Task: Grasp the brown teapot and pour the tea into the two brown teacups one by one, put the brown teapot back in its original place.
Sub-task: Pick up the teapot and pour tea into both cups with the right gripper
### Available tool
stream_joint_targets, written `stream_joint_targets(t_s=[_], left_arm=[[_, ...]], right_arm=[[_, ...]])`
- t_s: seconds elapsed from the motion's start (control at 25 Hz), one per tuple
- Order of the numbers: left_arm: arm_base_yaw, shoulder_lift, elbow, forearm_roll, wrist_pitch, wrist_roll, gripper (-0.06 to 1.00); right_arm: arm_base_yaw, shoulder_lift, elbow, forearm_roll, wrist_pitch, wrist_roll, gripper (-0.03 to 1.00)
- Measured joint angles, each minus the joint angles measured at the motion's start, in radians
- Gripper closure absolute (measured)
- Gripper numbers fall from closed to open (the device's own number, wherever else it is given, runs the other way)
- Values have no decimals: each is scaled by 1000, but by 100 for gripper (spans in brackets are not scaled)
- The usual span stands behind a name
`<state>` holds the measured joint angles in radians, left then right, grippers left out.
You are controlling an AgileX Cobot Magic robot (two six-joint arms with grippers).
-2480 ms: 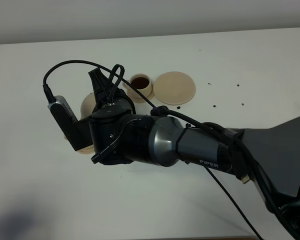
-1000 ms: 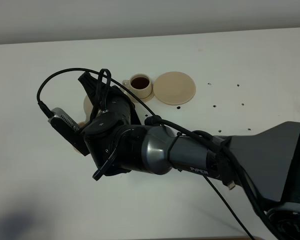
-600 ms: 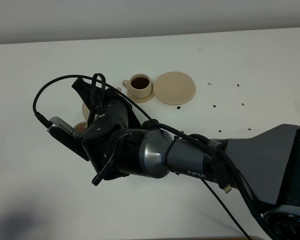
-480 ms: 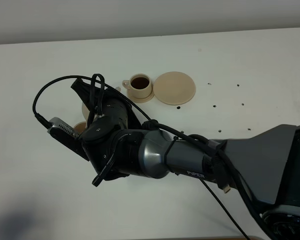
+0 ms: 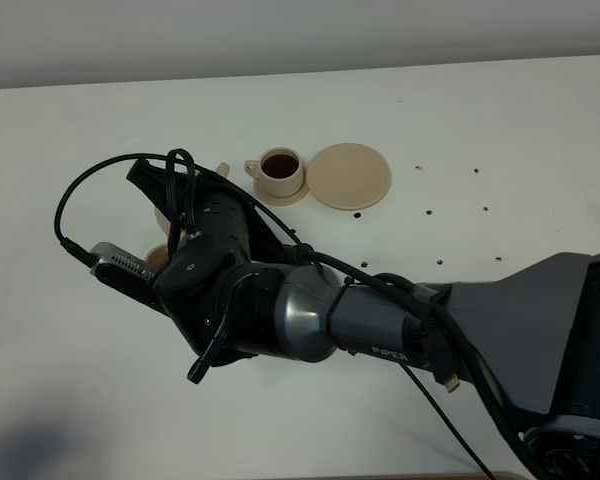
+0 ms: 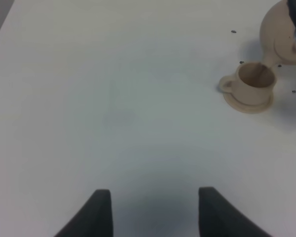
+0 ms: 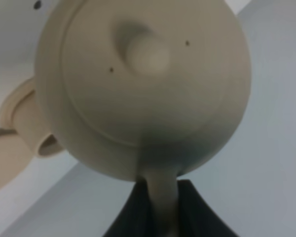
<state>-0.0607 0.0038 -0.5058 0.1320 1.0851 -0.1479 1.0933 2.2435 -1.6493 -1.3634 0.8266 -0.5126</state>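
My right gripper [image 7: 158, 205] is shut on the loop handle of the brown teapot [image 7: 138, 89], whose knobbed lid faces the right wrist camera. In the left wrist view the teapot [image 6: 278, 34] is tilted spout-down over an empty-looking teacup [image 6: 251, 83] on its small saucer, with a thin stream running into it. In the high view my right arm [image 5: 280, 310] hides most of that teapot and cup. The other teacup [image 5: 280, 168] holds dark tea on its saucer. The wide round saucer [image 5: 349, 175] beside it is bare. My left gripper [image 6: 155, 212] is open and empty, well short of the cup.
The table [image 5: 500, 130] is white, with small dark specks [image 5: 427, 212] to the right of the wide saucer. My right arm and its cable stretch across the middle from the lower right to the left side.
My right arm has turned and moved slightly left with the teapot, moving away from the filled cup and tilting the teapot over the second cup.
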Motion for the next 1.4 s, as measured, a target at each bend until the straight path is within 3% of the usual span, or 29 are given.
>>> stream_joint_targets(t_s=[0.88, 1.4], left_arm=[[0, 0, 0, 0, 0, 0, 51], [0, 0, 0, 0, 0, 0, 51]], right_arm=[[3, 0, 0, -71, -29, -135, 88], [9, 0, 0, -136, -53, -148, 88]])
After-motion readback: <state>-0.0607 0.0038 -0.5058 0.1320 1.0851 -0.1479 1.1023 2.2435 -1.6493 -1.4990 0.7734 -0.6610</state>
